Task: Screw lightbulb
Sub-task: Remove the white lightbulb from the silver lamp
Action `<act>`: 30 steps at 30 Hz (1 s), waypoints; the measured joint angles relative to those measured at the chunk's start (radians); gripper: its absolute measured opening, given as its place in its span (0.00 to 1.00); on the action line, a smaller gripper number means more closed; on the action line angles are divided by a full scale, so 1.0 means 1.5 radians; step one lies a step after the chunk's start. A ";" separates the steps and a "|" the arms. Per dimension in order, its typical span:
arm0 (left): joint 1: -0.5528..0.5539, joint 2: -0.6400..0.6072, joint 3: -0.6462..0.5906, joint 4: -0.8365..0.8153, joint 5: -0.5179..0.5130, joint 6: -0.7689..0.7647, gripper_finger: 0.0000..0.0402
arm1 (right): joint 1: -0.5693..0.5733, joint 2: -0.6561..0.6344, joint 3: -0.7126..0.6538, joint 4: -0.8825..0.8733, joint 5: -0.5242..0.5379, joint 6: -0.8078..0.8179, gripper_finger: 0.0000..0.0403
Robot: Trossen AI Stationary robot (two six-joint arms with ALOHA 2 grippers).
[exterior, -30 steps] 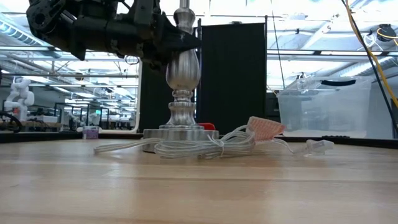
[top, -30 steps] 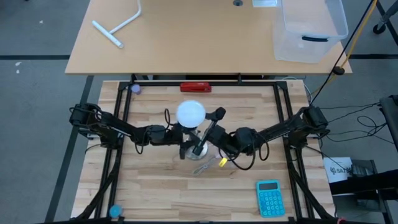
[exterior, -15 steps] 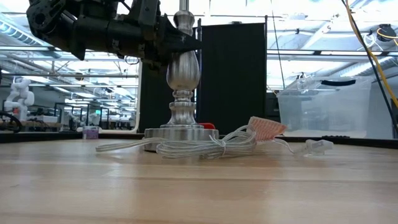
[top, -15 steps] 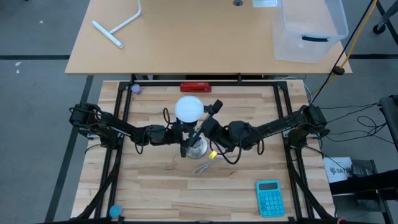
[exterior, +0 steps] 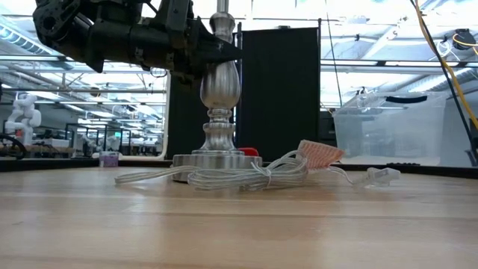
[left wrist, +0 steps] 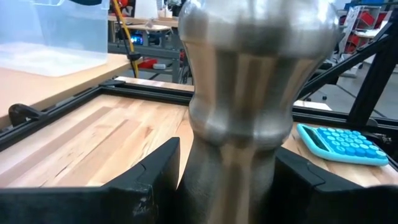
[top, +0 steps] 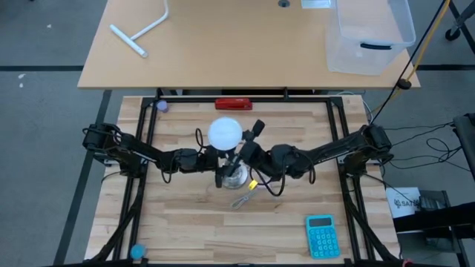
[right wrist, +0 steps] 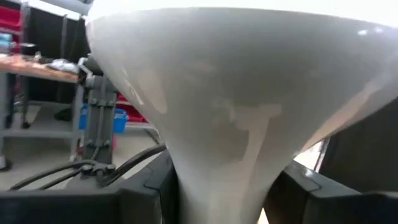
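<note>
Nearest of all, a blue calculator (top: 320, 236) lies on the wooden counter (top: 185, 222), well toward the front from the silver lamp stand (exterior: 219, 112) that rises at the counter's middle. Just in front of the stand's round foot lies a loose coil of clear cord (exterior: 239, 175). Left of the stand, the left gripper (top: 215, 162) reaches in level, and its dark fingers (left wrist: 158, 171) sit on either side of the stand's bulging silver stem, pinching it. Right of the stand, the right gripper (top: 239, 150) comes in at a slant, its fingers (right wrist: 149, 186) flanking the narrow tapering neck of the lightbulb (top: 225, 133); whether they press on it or stand just clear I cannot tell. That white lightbulb sits on top of the stand, domed head up. Behind the stand, at the counter's far edge, rests a red bar-shaped object (top: 234, 104), and farther still a clear plastic bin (top: 369, 33) stands on a second, paler table (top: 223, 52).
</note>
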 joint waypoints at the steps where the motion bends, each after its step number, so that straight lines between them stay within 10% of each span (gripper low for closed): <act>1: -0.001 0.000 0.000 0.000 0.001 0.002 0.47 | -0.002 -0.006 0.000 -0.018 -0.009 0.009 0.39; 30: -0.003 0.000 -0.001 -0.005 0.182 0.030 0.47 | -0.158 -0.086 -0.001 -0.232 -0.683 0.164 0.40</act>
